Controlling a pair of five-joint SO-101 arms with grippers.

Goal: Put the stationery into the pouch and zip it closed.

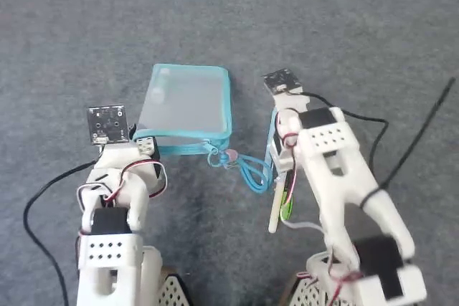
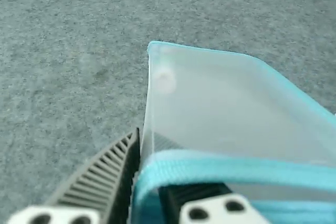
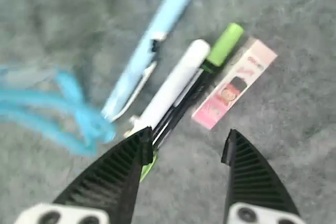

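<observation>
The left arm (image 1: 115, 209) rises from the near edge of the worktop (image 1: 64, 48), left of the middle. It leans forward with its wrist bent down, and its jaws are clamped on the near left corner of the pouch (image 1: 188, 105), one on each side of the rim. The right arm (image 1: 337, 170) stands beside it, toward the near right corner. It is stretched forward and low, with its jaws pointing down at the worktop and partly open.

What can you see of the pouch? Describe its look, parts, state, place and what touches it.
The pouch is a flat rectangle of frosted plastic edged in turquoise, lying on the grey mat. A zip runs along its edge nearest the arms, with a pink pull and looped blue cord at one end. The left gripper clamps the other end's corner. It looks empty.
</observation>
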